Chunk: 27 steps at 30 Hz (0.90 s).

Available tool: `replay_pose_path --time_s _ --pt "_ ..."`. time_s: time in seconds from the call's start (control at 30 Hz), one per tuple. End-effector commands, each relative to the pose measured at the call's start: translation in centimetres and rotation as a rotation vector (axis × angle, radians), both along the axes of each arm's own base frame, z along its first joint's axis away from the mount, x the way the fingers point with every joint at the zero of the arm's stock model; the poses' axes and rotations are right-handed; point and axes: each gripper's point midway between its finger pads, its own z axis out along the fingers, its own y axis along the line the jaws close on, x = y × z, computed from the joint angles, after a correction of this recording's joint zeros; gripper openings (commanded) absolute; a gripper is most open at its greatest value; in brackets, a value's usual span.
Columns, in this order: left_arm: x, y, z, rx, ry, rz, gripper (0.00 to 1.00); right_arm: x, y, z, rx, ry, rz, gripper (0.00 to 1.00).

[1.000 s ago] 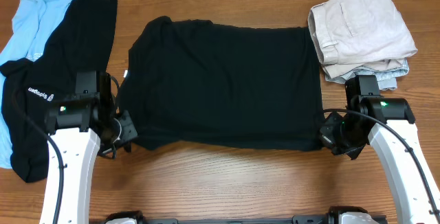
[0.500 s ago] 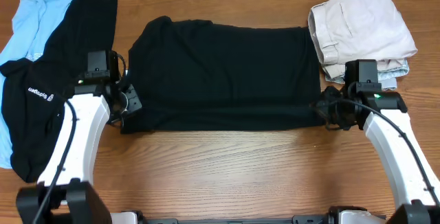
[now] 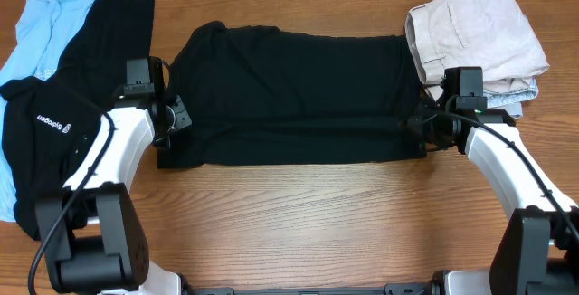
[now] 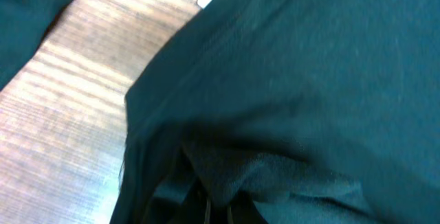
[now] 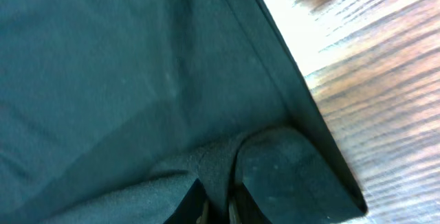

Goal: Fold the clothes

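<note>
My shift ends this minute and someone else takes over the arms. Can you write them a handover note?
Grippers: the left gripper is shut on the left near corner of the black shirt. The right gripper is shut on its right near corner.
Shirt: spread mid-table, near hem doubled partway over the body.
Done: beige trousers folded, at the far right.
Left: finish this fold, then fold the black logo garment and the light blue garment heaped at the far left.

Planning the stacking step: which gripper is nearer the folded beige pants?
Right. The right gripper sits just beside the beige pants; the left gripper is at the left edge of the black shirt.
</note>
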Motion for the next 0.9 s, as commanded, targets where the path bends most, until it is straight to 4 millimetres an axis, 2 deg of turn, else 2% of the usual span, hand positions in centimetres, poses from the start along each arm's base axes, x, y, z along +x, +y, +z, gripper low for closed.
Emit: replay_pose_path --time_s 0.0,0.17,0.2,0.23,0.27,0.33,0.37,0.4,0.43,0.53,0.67,0.77,0.87 --pt "1.1 0.9 -0.9 0.045 -0.015 -0.009 0.04 0.7 -0.3 -0.3 -0.014 -0.017 0.001 0.09" --pt "2.9 1.0 -1.0 0.049 -0.078 -0.007 0.04 2.1 -0.3 -0.9 -0.023 -0.057 0.021 0.14" --pt "3.1 1.0 -0.9 0.05 -0.087 -0.007 0.07 2.4 -0.3 -0.9 -0.025 -0.066 0.025 0.17" --pt "3.3 1.0 -0.8 0.048 -0.097 -0.009 0.14 2.6 -0.3 -1.0 -0.029 -0.073 0.032 0.23" --pt "3.5 0.9 -0.7 0.045 -0.105 -0.01 0.34 2.9 -0.3 -1.0 -0.034 -0.082 0.04 0.38" --pt "3.7 0.9 -0.6 0.047 -0.117 -0.01 0.88 3.2 -0.4 -0.9 -0.042 -0.1 0.051 0.68" --pt "3.8 1.1 -0.5 0.054 -0.118 -0.007 1.0 3.4 -0.4 -0.8 -0.045 -0.108 0.056 0.81" --pt "3.8 1.4 -0.4 0.069 -0.121 0.0 1.0 3.5 -0.4 -0.6 -0.049 -0.115 0.063 0.98" --pt "4.0 1.7 -0.1 0.086 -0.127 0.009 1.0 3.6 -0.4 -0.4 -0.05 -0.115 0.061 1.0" --pt "4.8 2.5 2.0 0.12 -0.157 0.01 1.0 3.8 -1.0 0.9 -0.049 -0.101 0.048 1.0" --pt "5.5 2.5 6.7 0.121 -0.174 -0.014 1.0 3.7 -1.7 4.1 -0.05 -0.067 0.038 1.0" --pt "4.6 1.5 9.0 0.066 -0.126 -0.04 1.0 2.9 -1.7 6.4 -0.047 -0.029 0.038 1.0" --pt "2.5 0.5 8.9 0.014 -0.031 -0.058 1.0 1.4 -1.6 7.2 -0.041 0.04 0.04 1.0"
